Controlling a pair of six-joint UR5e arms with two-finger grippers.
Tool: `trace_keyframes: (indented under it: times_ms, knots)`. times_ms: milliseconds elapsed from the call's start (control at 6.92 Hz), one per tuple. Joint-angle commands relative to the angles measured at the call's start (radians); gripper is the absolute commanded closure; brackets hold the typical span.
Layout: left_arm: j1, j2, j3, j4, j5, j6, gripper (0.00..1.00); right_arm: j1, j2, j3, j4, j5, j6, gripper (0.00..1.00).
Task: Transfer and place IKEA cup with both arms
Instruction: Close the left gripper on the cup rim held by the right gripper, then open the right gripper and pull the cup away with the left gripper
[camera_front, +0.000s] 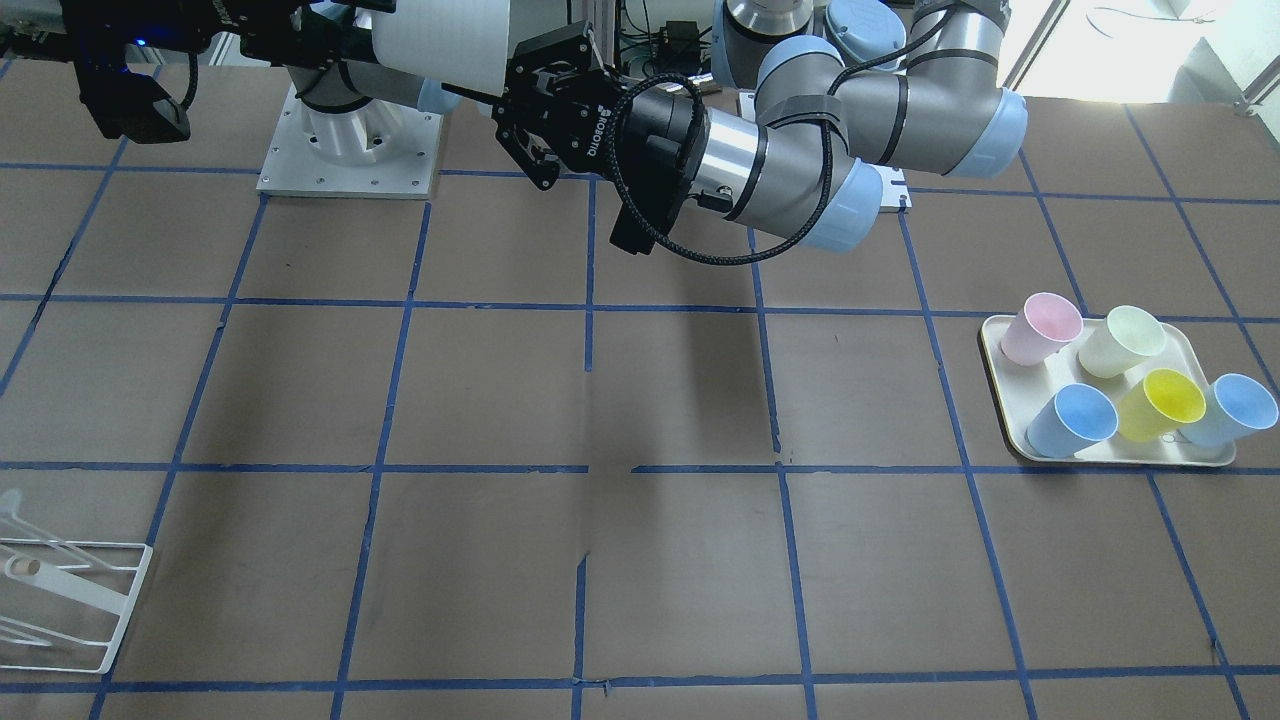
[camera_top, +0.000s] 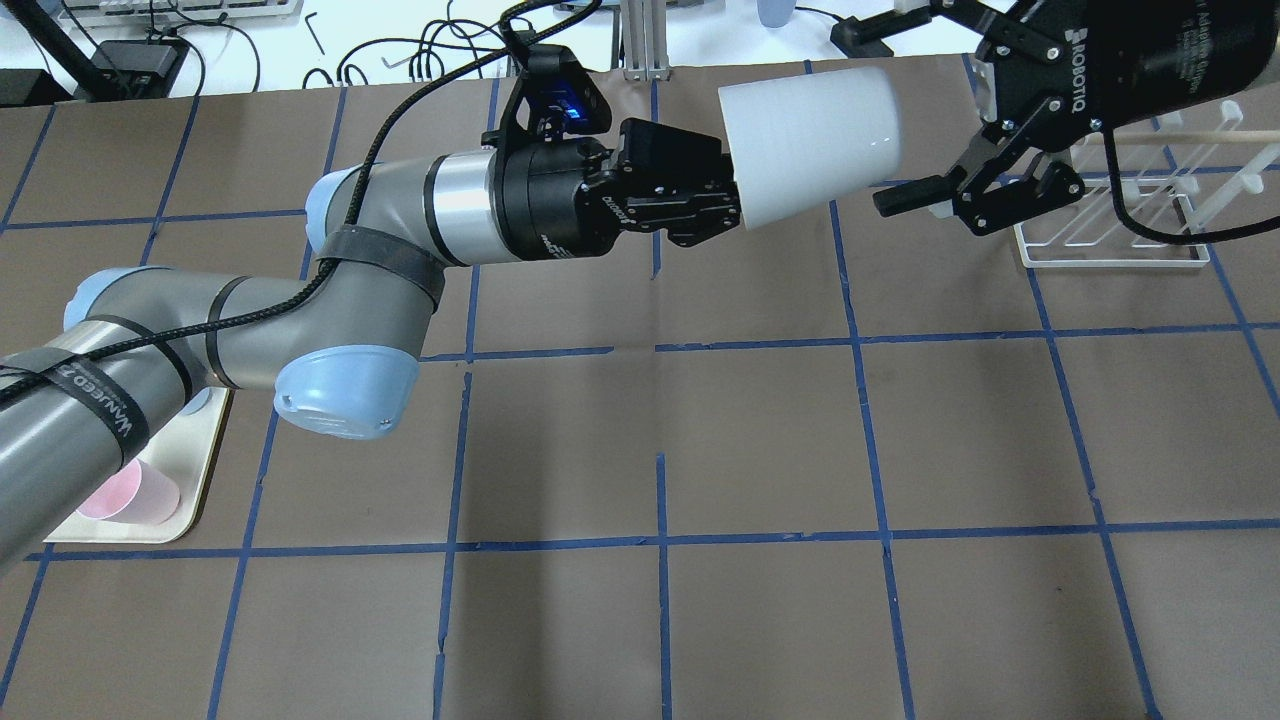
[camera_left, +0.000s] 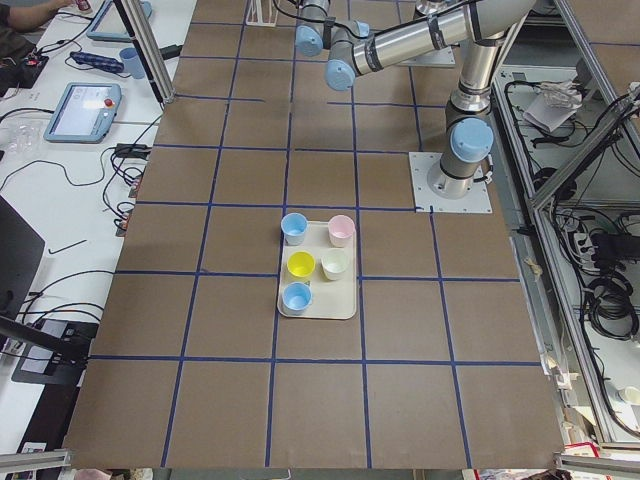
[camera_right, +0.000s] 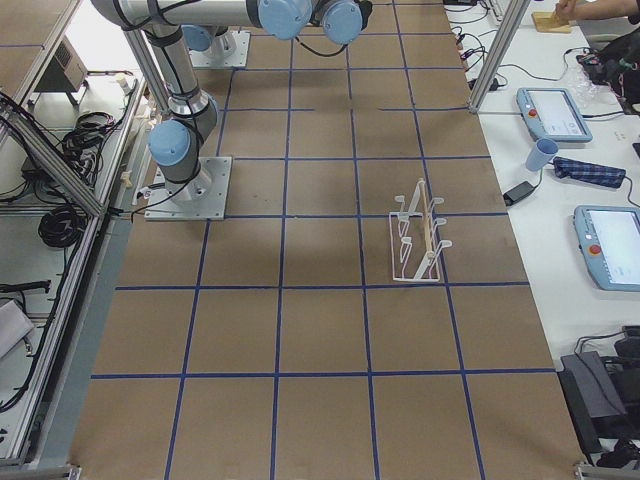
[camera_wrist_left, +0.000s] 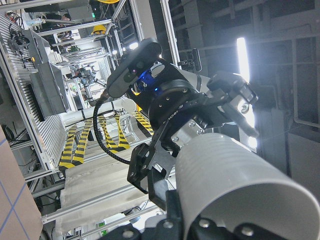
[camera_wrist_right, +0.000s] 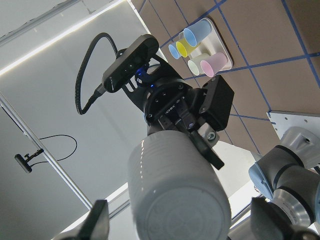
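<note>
Table (camera_top: 760, 450): matte brown paper sheets, seamed, ruled into squares by blue tape; wide bare middle between tray and rack, open room on all sides.
Left arm (camera_top: 250, 330): silver-grey tube with light-blue caps and a braided black cable strapped along it; stretched level above the table, hiding most of the tray in the overhead view.
Right arm (camera_right: 180, 90): same build; upper reach cut off by the frame edge in most views.
Drying rack (camera_right: 420, 240): white wire, upright, on the robot's right; cropped in the front-facing view.
Tray (camera_front: 1000, 400): cream, rounded corners, on the robot's left; loaded with five coloured tumblers (camera_front: 1160, 403), mouths up.
IKEA cup (camera_top: 810, 140): smooth pale grey plastic, tapered; lying sideways in the air above the table, mouth toward the left gripper, closed base toward the right.
Left gripper (camera_top: 728, 190): black, clamped on the cup's rim; exact contact hidden.
Right gripper (camera_top: 862, 118): black, spread wide, fingers either side of the base end, apart from it.
</note>
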Motion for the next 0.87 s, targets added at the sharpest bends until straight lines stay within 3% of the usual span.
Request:
trace_keyframes:
  times_ms: [0,144,289,433,578,722]
  knots:
    - [0.026,0.016,0.002,0.003,0.083,-0.05,1.0,0.0,0.001,-0.01,-0.008,-0.001,0.0,0.0]
    - [0.062,0.033,0.006,0.005,0.208,-0.091,1.0,0.0,0.001,-0.011,-0.085,-0.03,0.0,0.0]
    - [0.103,0.053,0.006,0.008,0.239,-0.137,1.0,0.0,0.001,-0.007,-0.186,-0.138,0.012,0.0]
    - [0.145,0.064,0.006,0.008,0.338,-0.138,1.0,0.0,0.0,-0.011,-0.198,-0.183,0.038,0.0]
    - [0.191,0.069,0.01,0.01,0.474,-0.131,1.0,0.0,-0.005,-0.01,-0.269,-0.191,0.038,0.0]
    - [0.232,0.078,0.01,0.007,0.599,-0.131,1.0,0.0,-0.006,-0.008,-0.399,-0.296,0.059,0.0]
